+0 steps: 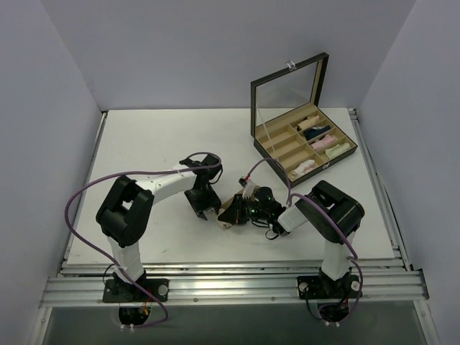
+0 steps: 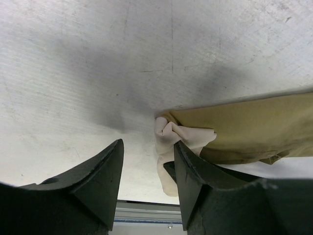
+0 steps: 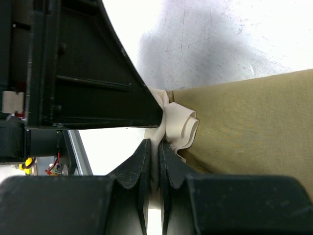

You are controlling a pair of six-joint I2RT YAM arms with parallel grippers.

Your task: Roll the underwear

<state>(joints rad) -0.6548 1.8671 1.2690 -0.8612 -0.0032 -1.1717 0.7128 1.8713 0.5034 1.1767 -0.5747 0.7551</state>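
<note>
The tan-beige underwear [image 1: 231, 214] lies on the table between my two grippers. In the left wrist view its tan body [image 2: 254, 127] stretches to the right, with the paler band [image 2: 182, 134] bunched at its near corner. My left gripper [image 2: 146, 154] stands open over the table beside that corner; its right finger [image 2: 195, 181] touches the band. My right gripper [image 3: 159, 147] is shut on the pale band [image 3: 181, 125], with the tan cloth [image 3: 254, 127] spread to its right. The left gripper's dark finger [image 3: 88, 73] sits right against it.
A dark compartment box [image 1: 267, 140] with its lid raised stands at the back right and holds several cloth rolls. Metal rails [image 1: 230, 284] run along the near table edge. Purple cables loop over both arms.
</note>
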